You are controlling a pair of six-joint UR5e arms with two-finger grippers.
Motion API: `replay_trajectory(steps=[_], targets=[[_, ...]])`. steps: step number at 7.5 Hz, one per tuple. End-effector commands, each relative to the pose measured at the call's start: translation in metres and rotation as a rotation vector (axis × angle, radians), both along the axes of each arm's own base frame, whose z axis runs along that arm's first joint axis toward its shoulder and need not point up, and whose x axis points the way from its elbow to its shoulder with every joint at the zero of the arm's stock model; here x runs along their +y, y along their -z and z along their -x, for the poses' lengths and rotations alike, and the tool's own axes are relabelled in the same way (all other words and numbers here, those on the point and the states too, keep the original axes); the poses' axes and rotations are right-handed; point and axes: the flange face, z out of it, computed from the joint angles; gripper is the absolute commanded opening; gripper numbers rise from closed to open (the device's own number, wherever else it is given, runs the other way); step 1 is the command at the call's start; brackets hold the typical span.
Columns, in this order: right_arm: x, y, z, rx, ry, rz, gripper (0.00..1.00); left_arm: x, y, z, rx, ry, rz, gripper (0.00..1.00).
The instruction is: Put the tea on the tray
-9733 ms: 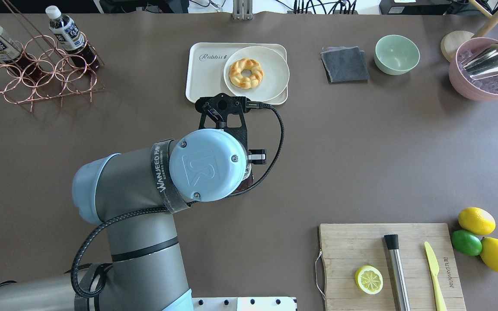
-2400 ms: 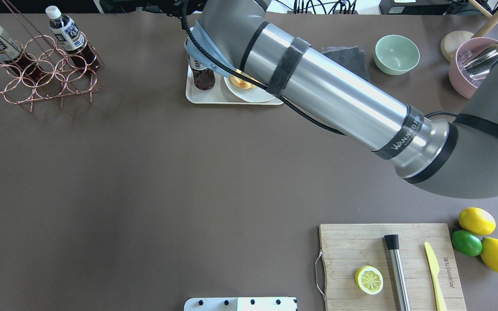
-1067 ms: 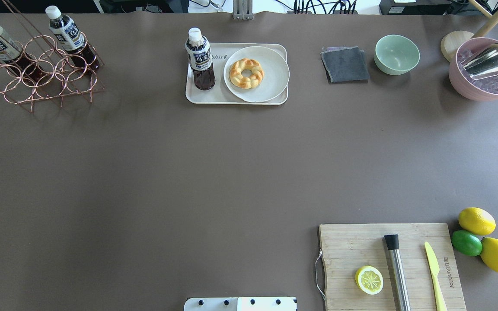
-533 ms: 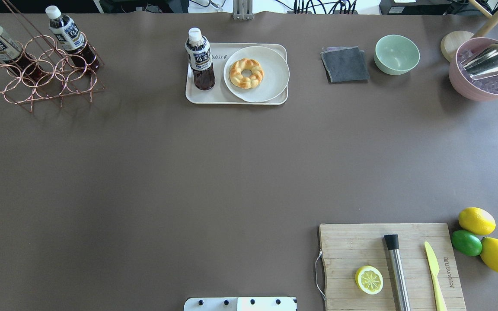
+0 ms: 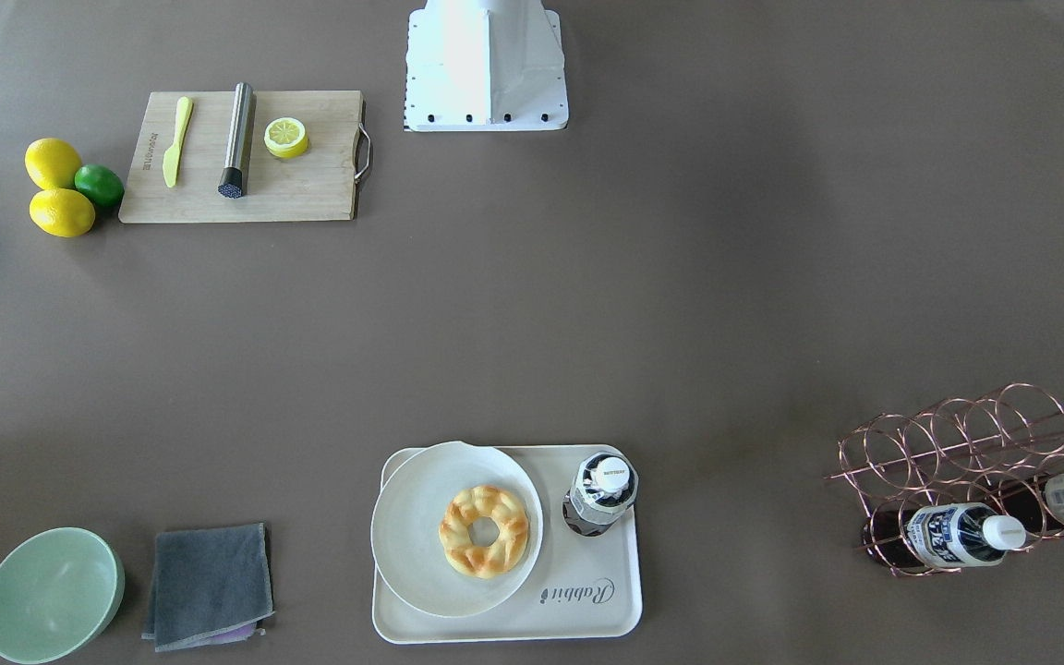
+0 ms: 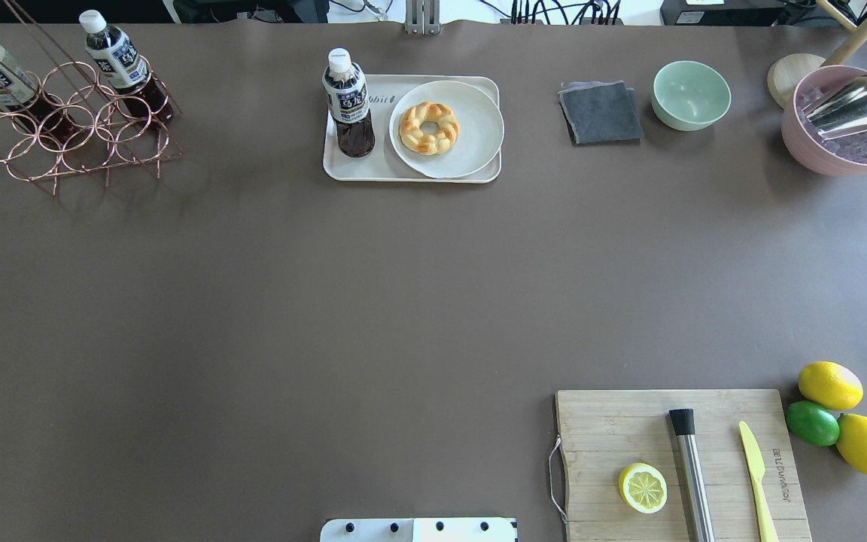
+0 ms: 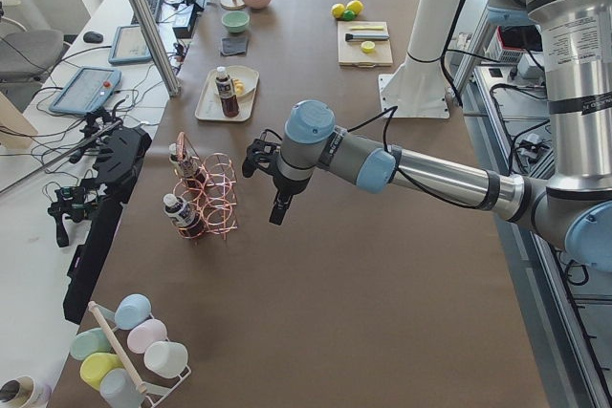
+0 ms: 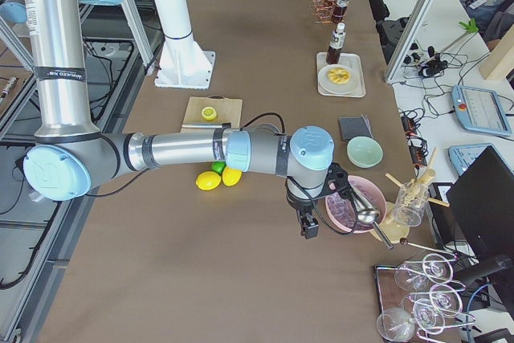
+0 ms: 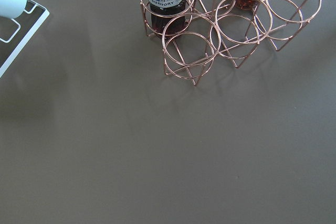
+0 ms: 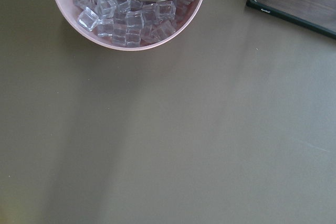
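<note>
We see the tea (image 6: 348,105) standing upright on the tray (image 6: 373,172), white cap on top. It sits at the end of the tray that lies toward the copper wire rack (image 6: 76,139). Its base rests on the tray floor just beside the round plate (image 6: 482,128), which carries a braided doughnut (image 6: 428,128). In the front-facing view the bottle partly covers the tray's far rim, and the grey "Rabbit" print lies on the bare floor near it. The bottle stands free, well apart from both hands.

We find the left hand (image 7: 278,209) only in the left side view. It hangs over the brown counter (image 6: 403,301) near the rack, pointing down. We cannot tell whether its fingers are wide or narrow. Its wrist camera looks down on the rack and on the two other bottles (image 6: 119,64) lodged in the rings.

The right hand (image 8: 307,226) shows only in the right side view, close to the pink bowl (image 6: 832,165) of ice cubes with a metal scoop. We cannot tell its spread either.
</note>
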Motion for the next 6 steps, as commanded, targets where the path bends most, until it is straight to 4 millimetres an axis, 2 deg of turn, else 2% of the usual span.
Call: replay_trajectory(steps=[1,6], targets=[[-0.0014,0.0005,-0.0001,0.003,-0.004,0.002,1.0,0.003,-0.0083,0.0034,0.0,0.007,0.018,0.97],[-0.0046,0.0029,0.0075,0.002,0.006,0.002,1.0,0.0014,-0.0099,0.0034,-0.001,0.009,0.019,0.97]])
